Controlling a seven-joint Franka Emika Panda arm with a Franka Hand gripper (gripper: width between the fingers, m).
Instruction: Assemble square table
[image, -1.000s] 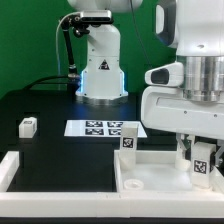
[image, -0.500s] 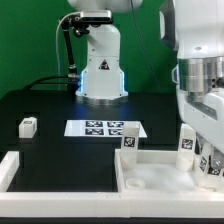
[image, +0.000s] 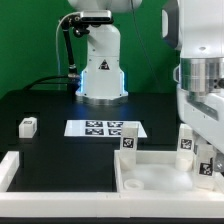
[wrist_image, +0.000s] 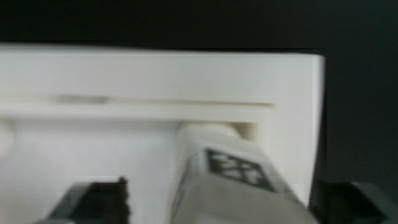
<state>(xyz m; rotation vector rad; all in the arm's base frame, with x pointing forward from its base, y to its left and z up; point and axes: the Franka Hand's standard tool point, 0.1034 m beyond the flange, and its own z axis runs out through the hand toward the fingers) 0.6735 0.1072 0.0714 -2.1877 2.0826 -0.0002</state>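
Nearest on the table (image: 45, 105), square tray top (image: 150, 178), legs (image: 128, 141) upright at its far corners. Claw (wrist_image: 235, 198) released, fingers (wrist_image: 103, 200) clear either side of another upright leg (wrist_image: 222, 168). Beyond, marker board (image: 105, 128), and a loose leg (image: 28, 125) near the table's edge on the exterior view's left.

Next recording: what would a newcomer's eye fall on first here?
The big white arm at the exterior view's right, its gripper open astride a tagged leg standing on the square tabletop. Two more legs stand along its far edge; a lone leg sits on the black table at the left.
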